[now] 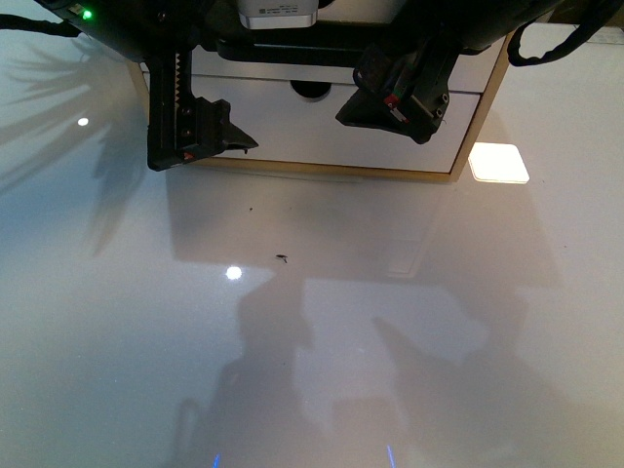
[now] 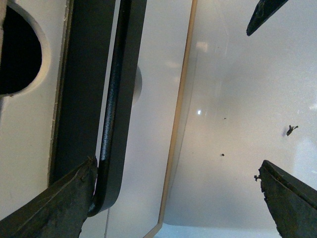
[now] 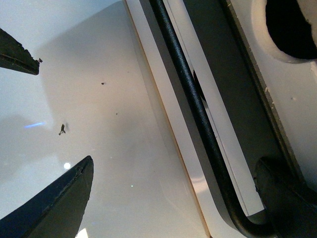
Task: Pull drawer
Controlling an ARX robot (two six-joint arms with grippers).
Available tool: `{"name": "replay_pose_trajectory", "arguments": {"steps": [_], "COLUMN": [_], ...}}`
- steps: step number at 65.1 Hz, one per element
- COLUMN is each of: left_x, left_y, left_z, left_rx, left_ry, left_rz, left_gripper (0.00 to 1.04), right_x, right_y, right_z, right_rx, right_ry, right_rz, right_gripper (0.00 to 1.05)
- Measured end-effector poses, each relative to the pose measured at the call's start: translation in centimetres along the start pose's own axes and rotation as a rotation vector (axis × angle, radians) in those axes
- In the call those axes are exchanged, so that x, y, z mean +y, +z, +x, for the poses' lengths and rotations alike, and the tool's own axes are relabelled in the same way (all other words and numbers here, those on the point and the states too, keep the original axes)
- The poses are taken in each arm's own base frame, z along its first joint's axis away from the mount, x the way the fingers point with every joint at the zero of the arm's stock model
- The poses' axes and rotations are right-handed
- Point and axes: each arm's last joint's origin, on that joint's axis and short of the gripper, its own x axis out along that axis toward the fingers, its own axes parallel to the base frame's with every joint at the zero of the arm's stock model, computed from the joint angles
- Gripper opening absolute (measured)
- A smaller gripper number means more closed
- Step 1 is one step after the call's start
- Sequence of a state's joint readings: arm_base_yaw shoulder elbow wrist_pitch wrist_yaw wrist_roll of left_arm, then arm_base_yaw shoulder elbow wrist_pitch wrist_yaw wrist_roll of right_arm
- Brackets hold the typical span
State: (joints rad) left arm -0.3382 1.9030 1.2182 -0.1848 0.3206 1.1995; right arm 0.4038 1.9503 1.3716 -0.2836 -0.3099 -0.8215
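At the far edge of the shiny surface (image 1: 292,322) sat the drawer (image 2: 25,148), and it looked shut to me. It had a smooth white front and pale wood sides. My left hand (image 1: 205,146) and right hand (image 1: 385,122) were wide open and held nothing. One finger of each was right by the long black handle (image 2: 111,99). Next I should pinch it and pull straight back.
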Motion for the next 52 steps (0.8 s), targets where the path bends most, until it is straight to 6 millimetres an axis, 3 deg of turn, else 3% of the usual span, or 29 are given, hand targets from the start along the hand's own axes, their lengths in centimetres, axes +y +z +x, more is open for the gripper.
{"name": "replay_pose_trajectory", "arguments": {"steps": [26, 52], "left_x": [-0.5, -3.4], "left_y": [0.0, 0.5], "left_z": [-0.4, -2.4], "left_rx": [0.003, 0.015], "left_ry": [-0.055, -0.119], "left_rz": [0.009, 0.041], "left_gripper": [0.97, 0.97], "right_x": [0.6, 4.0], "right_y": [-0.2, -0.3], "right_z": [-0.4, -1.8], "right_rx": [0.015, 0.027], "right_ry": [0.080, 0.178], "right_rz": [0.002, -0.041], "right_gripper": [0.96, 0.96]}}
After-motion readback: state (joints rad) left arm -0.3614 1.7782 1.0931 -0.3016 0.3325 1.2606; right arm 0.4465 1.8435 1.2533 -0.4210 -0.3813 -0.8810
